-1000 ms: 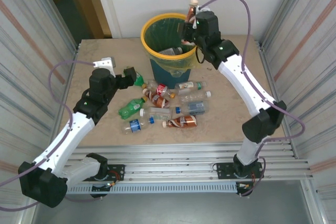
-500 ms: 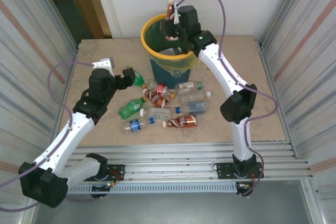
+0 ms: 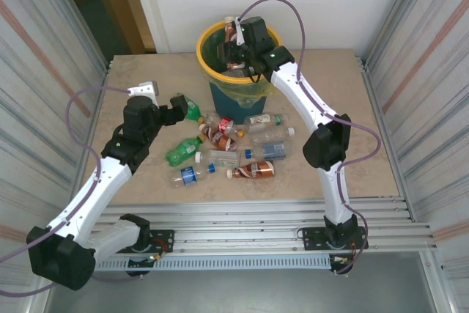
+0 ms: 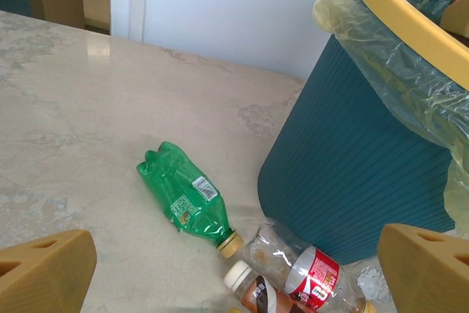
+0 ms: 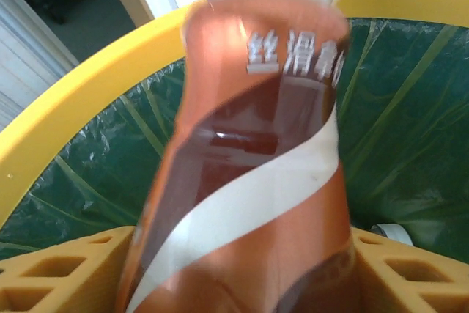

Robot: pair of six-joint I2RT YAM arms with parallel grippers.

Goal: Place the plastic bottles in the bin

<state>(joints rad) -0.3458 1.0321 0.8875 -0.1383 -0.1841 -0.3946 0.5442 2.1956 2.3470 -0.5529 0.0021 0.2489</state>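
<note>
A brown bottle (image 5: 249, 181) with a white swirl label stands between my right gripper's (image 5: 242, 269) fingers, blurred while the fingers look sharp, so it sits loose in open jaws. It hangs over the mouth of the bin (image 5: 88, 100). From above, that bottle (image 3: 233, 33) and the right gripper (image 3: 236, 43) are over the bin's yellow rim (image 3: 209, 31). My left gripper (image 3: 179, 104) is open and empty above the table, just short of a green bottle (image 4: 183, 196) lying beside the bin (image 4: 396, 12). Several more bottles (image 3: 242, 144) lie in front of the bin.
A clear bottle with a red label (image 4: 311, 273) lies against the bin's teal wall (image 4: 344, 174), with a brown white-capped bottle in front of that bottle. Corrugated metal walls (image 3: 425, 71) flank the table on both sides. Bare tabletop (image 3: 139, 71) lies left of the bin.
The right arm has swung left and down, carrying the brown bottle from the bin's right rim to over its opening, and its jaws have widened. The left arm has stayed put.
</note>
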